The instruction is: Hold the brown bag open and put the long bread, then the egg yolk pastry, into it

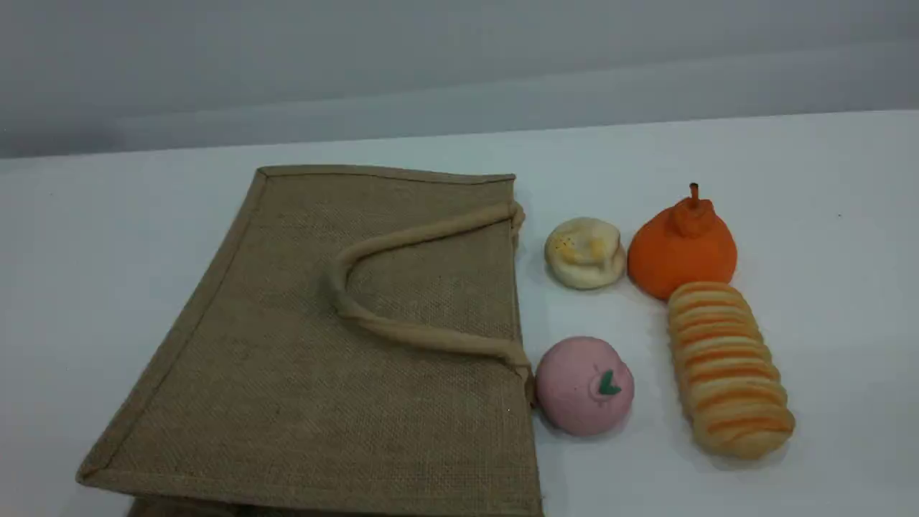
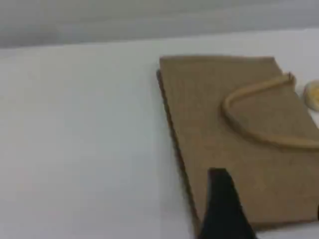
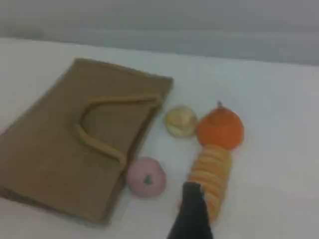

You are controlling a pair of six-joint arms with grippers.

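The brown bag [image 1: 344, 345] lies flat on the white table, mouth toward the right, one rope handle [image 1: 402, 330] resting on top. To its right, the long bread [image 1: 729, 366] with orange and cream stripes lies lengthwise. The egg yolk pastry [image 1: 585, 253] sits by the bag's far right corner. Neither gripper shows in the scene view. My left gripper [image 2: 269, 216] hovers high, short of the bag [image 2: 234, 134], jaws apart and empty. The right gripper shows only one dark fingertip [image 3: 192, 216], held high, short of the long bread [image 3: 212, 177], holding nothing.
A pink ball with a green leaf mark [image 1: 583, 385] rests against the bag's mouth edge. An orange pear-shaped toy [image 1: 682, 248] touches the far end of the bread. A grey wall stands behind the table's far edge.
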